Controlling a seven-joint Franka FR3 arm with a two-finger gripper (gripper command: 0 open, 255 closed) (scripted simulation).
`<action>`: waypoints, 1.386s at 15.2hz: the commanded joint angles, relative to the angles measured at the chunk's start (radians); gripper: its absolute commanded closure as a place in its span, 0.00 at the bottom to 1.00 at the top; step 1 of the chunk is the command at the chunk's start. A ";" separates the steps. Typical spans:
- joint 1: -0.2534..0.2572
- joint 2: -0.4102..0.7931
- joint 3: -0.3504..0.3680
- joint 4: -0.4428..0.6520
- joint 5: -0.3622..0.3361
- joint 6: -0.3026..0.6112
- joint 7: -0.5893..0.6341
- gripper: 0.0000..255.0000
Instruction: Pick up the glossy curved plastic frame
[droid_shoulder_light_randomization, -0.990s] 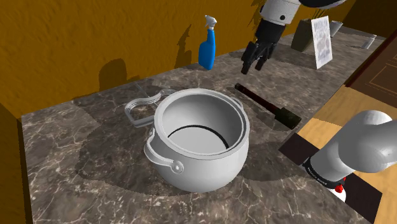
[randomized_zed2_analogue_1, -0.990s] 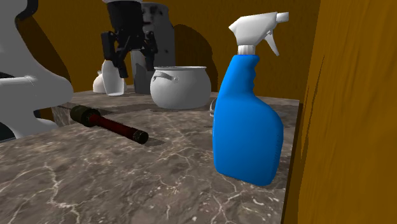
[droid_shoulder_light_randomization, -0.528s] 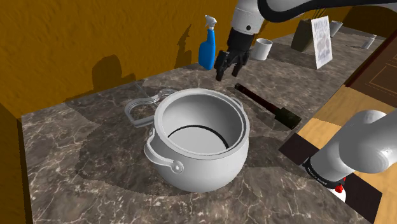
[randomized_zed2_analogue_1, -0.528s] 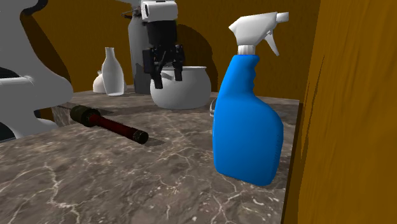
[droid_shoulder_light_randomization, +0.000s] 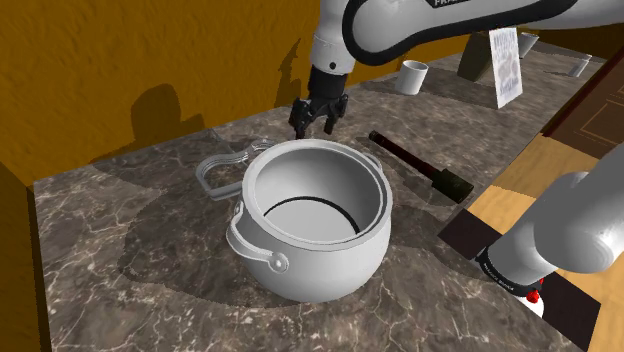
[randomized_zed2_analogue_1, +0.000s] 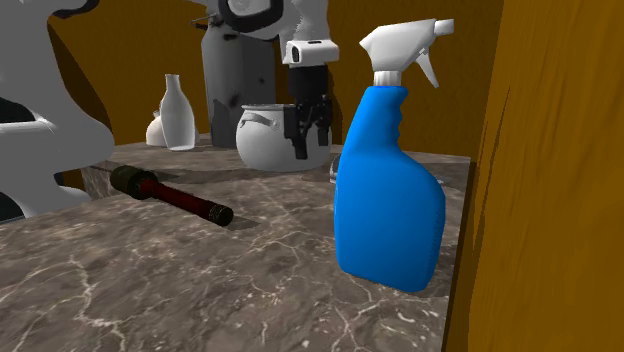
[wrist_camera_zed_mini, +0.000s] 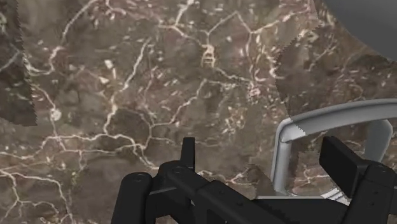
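1. Swung toward the shoulder view's left since a second ago, bringing the gripper (droid_shoulder_light_randomization: 318, 118) down low just behind the grey pot (droid_shoulder_light_randomization: 330, 262).
2. Holds its fingers (wrist_camera_zed_mini: 343, 165) spread wide; grips nothing.
3. Looks straight down on the marble counter (droid_shoulder_light_randomization: 110, 260), catching one end of the pale curved frame (wrist_camera_zed_mini: 331, 116) close beside one finger, untouched.
4. Finds that frame flat on the counter by the pot's far side, long axis running off toward the shoulder view's left, away from the gripper.
5. Probably needs a short slide along that axis, then a descent straddling one bar.
6. Leaves the dark-handled tool (droid_shoulder_light_randomization: 420, 165) and blue spray bottle (randomized_zed2_analogue_1: 388, 190) well apart, out of the path.
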 joint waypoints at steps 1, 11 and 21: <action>0.013 0.082 0.020 0.061 -0.032 0.020 0.044 0.00; 0.045 0.225 0.037 0.106 -0.092 0.112 0.106 0.00; 0.046 0.241 0.035 0.104 -0.097 0.128 0.107 1.00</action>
